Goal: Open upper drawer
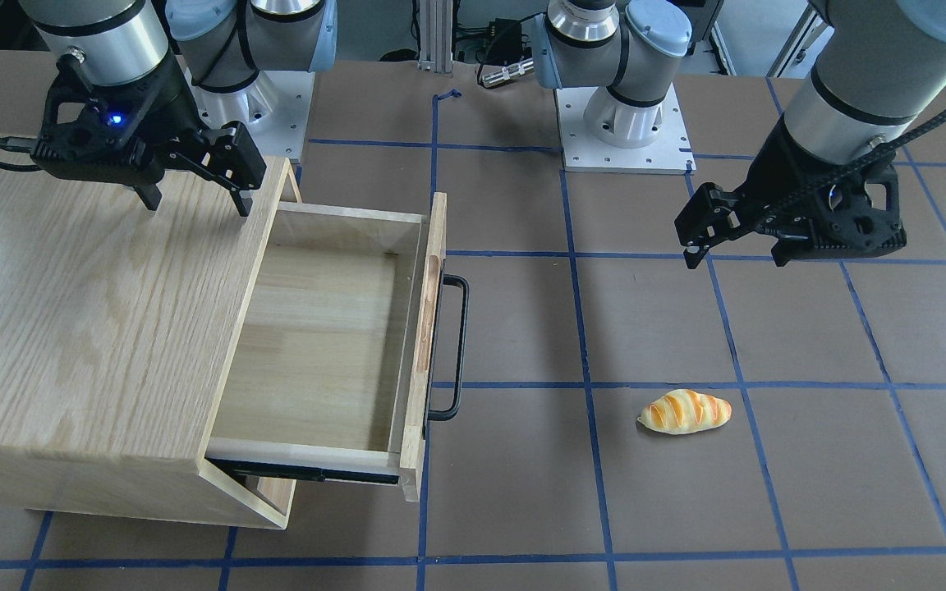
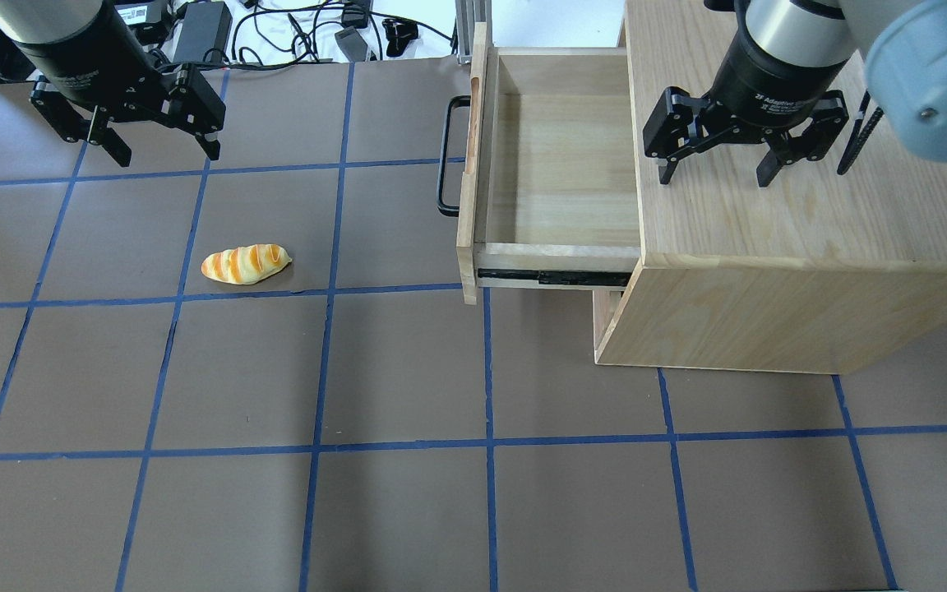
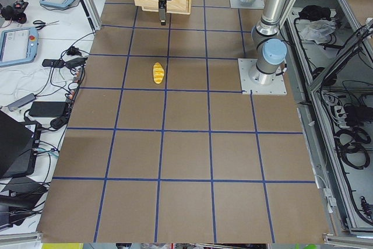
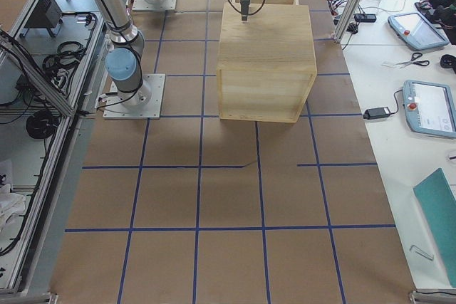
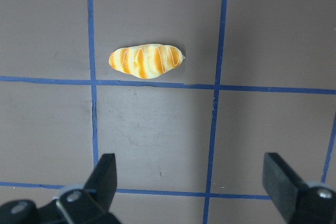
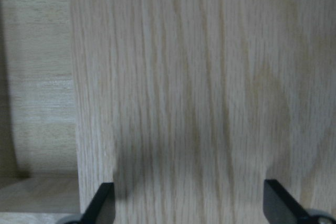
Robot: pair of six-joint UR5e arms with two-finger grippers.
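The single upper drawer (image 1: 422,394) stands drawn well out of the front of one oak-grain cabinet (image 1: 87,328) at the robot's right end of the table (image 1: 522,509). Its front panel faces the table's middle. In the overhead view the upper drawer (image 2: 467,205) shows its pale wood floor in part, with walls in view on three sides. One long black bar handle (image 1: 458,345) runs along the front panel over an oval recess, and one black slide rail (image 1: 309,472) shows along the drawer's side, reaching back into the cabinet.

The right gripper (image 1: 195,201) hovers over the cabinet's top, just behind the edge above the drawer. Its two fingers are spread apart and grasp nothing; its wrist camera sees only oak grain between them.

The left gripper (image 1: 734,258) hangs over the table toward the robot's left, well apart from the handle. Its fingers are likewise spread wide and released.

One striped orange-and-cream bread roll (image 1: 684,411) lies on the brown, blue-taped tabletop near the left gripper. It is well apart from the drawer and touches neither gripper.
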